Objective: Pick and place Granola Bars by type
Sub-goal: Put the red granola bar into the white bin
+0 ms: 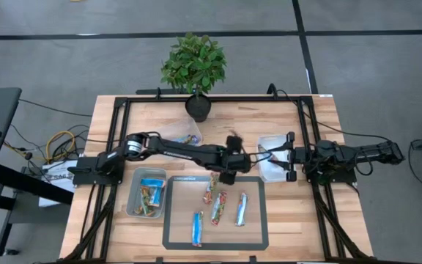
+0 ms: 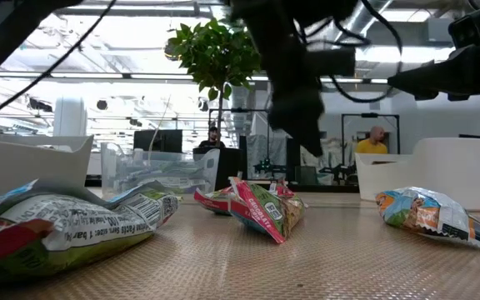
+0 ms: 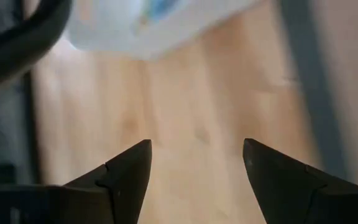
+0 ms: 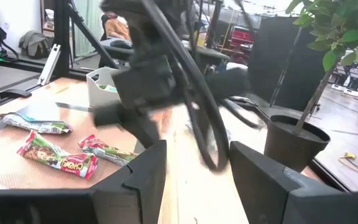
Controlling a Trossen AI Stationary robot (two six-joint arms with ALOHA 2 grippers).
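Several granola bars lie flat on a dark-edged tan mat (image 1: 174,238): a red-green one (image 1: 211,189), a brown-green one (image 1: 218,208) and two blue ones (image 1: 241,209) (image 1: 197,227). More bars lie in a clear bin (image 1: 146,194) left of the mat. My left gripper (image 1: 228,174) hangs open above the mat's far edge, just right of the red-green bar, and holds nothing. In its wrist view the left gripper (image 3: 194,168) shows bare wood between the fingers. My right gripper (image 1: 291,165) waits open by the right bin (image 1: 273,158). The right gripper (image 4: 194,168) is empty.
A potted plant (image 1: 194,70) stands at the table's far edge. A clear bin (image 1: 189,136) sits near it, behind the left arm. Black frame rails (image 1: 123,139) run along the table's sides. In the low view, bars (image 2: 257,207) (image 2: 430,215) lie on the mat, with people in the room beyond.
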